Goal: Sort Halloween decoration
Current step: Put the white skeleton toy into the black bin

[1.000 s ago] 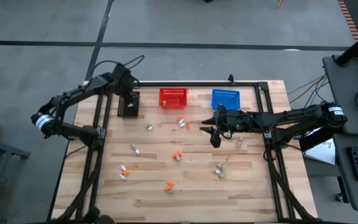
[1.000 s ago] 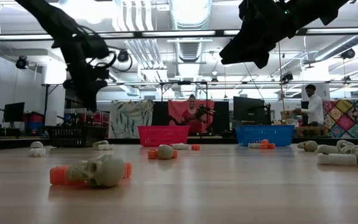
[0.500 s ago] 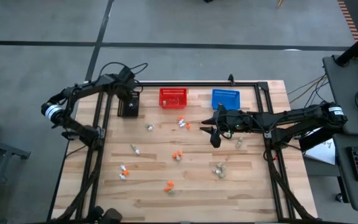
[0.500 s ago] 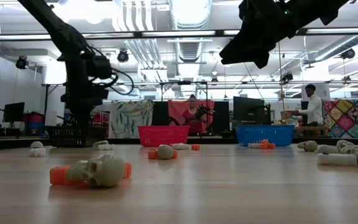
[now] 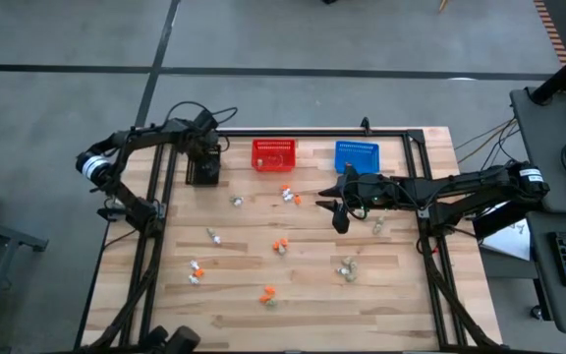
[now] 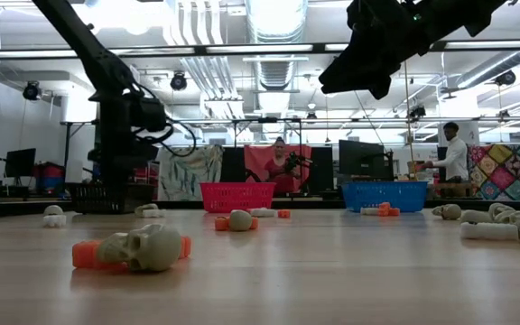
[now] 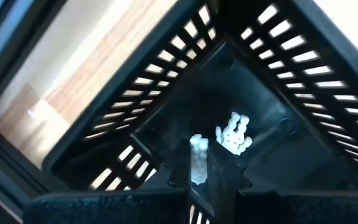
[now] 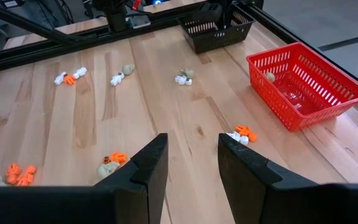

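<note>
My left gripper (image 5: 204,157) points down into the black basket (image 5: 202,169) at the table's far left. It is shut on a small white bone-shaped trinket (image 7: 197,155). A white skeleton-hand trinket (image 7: 234,134) lies on that basket's floor. Orange, white and beige-grey trinkets lie scattered over the wooden table, among them a skull on an orange piece (image 6: 147,248). My right gripper (image 5: 337,211) hangs open above the table's middle right, over no trinket (image 8: 192,163). My left gripper pinches the white trinket's near end (image 7: 197,174) between its two fingertips. The fingers come from above and point down inside the black basket's walls. The trinket's free end (image 7: 197,142) sticks out past the tips toward the basket's floor; whether it touches the floor I cannot tell.
A red basket (image 5: 273,154) with a beige trinket (image 8: 270,77) in it and a blue basket (image 5: 356,155) stand along the far edge. A dark frame (image 5: 312,132) runs round the table. People stand in the room behind (image 6: 456,153).
My left gripper has gone down into the black basket and tipped steeper, still shut on the white trinket. My right arm has kept still.
</note>
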You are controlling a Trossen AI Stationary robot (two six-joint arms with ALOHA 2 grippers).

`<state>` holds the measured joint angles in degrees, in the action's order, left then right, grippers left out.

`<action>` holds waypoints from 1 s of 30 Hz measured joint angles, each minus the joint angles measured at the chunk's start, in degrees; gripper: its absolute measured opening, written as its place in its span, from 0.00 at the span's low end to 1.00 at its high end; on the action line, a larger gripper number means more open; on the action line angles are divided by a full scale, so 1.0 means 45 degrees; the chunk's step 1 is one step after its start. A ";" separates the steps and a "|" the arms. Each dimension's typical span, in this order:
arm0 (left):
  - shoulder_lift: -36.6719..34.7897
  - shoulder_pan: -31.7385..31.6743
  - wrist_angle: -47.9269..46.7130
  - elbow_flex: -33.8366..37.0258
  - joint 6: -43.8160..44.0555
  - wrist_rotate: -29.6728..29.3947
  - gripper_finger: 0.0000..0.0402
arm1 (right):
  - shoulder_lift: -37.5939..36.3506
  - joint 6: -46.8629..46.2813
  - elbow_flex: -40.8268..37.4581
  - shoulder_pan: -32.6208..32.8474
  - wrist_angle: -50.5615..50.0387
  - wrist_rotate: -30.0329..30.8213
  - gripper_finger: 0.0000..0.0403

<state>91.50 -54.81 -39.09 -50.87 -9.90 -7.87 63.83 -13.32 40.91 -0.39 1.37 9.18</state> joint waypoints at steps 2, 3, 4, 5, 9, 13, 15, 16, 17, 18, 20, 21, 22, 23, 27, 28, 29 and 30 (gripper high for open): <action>0.0147 0.0000 0.0000 0.0000 0.0014 0.0002 0.02 | 0.0000 0.0005 0.0000 -0.0003 0.0000 0.0002 0.32; 0.0208 0.0000 0.0005 0.0000 0.0022 0.0002 0.02 | 0.0000 0.0001 0.0000 -0.0003 0.0000 -0.0001 0.32; 0.0247 0.0005 0.0000 0.0000 0.0032 0.0007 0.02 | 0.0000 0.0000 0.0000 -0.0003 0.0000 -0.0001 0.32; 0.0259 0.0017 0.0000 0.0000 0.0046 0.0024 0.02 | 0.0000 0.0005 0.0000 0.0002 -0.0004 -0.0002 0.32; 0.0259 0.0053 0.0005 0.0000 0.0075 0.0070 0.03 | 0.0000 0.0005 0.0000 0.0000 0.0000 0.0000 0.32; 0.0229 0.0084 0.0000 0.0000 0.0080 0.0100 0.07 | 0.0000 0.0005 0.0000 -0.0001 -0.0005 -0.0002 0.32; 0.0220 0.0147 0.0001 0.0000 0.0084 0.0104 0.09 | 0.0000 0.0005 0.0000 -0.0003 -0.0005 -0.0002 0.32; 0.0220 0.0173 0.0005 0.0000 0.0085 0.0117 0.10 | 0.0000 0.0005 0.0000 -0.0002 -0.0005 -0.0002 0.32; 0.0217 0.0186 0.0005 0.0000 0.0087 0.0122 0.12 | 0.0000 0.0005 0.0000 0.0002 -0.0005 -0.0002 0.32; 0.0213 0.0211 0.0005 0.0000 0.0085 0.0124 0.13 | 0.0000 0.0005 0.0000 -0.0002 -0.0005 -0.0002 0.32; 0.0203 0.0233 0.0005 0.0000 0.0085 0.0124 0.14 | 0.0000 0.0005 0.0000 0.0001 -0.0005 -0.0002 0.32; 0.0185 0.0233 0.0005 0.0000 0.0086 0.0124 0.15 | 0.0000 0.0002 0.0000 -0.0001 -0.0005 -0.0002 0.32; 0.0155 0.0233 0.0005 0.0000 0.0085 0.0123 0.15 | 0.0000 0.0004 0.0000 0.0002 -0.0005 -0.0002 0.32; 0.0118 0.0233 0.0003 0.0000 0.0085 0.0119 0.15 | 0.0000 0.0000 0.0000 -0.0003 -0.0001 -0.0002 0.32; -0.0011 0.0233 0.0004 0.0000 0.0085 0.0108 0.15 | 0.0000 0.0000 0.0000 0.0000 -0.0004 -0.0002 0.32; -0.0042 0.0233 0.0003 0.0000 0.0085 0.0104 0.15 | 0.0000 0.0000 0.0000 -0.0002 -0.0005 -0.0002 0.32; -0.0071 0.0233 0.0003 0.0000 0.0085 0.0104 0.15 | 0.0000 0.0000 0.0000 0.0001 -0.0004 -0.0002 0.32; -0.0093 0.0233 0.0005 0.0000 0.0085 0.0103 0.15 | 0.0000 0.0000 0.0000 0.0002 -0.0001 -0.0002 0.32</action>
<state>91.08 -53.76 -39.07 -50.87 -9.52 -7.41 63.83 -13.32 40.91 -0.38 1.36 9.17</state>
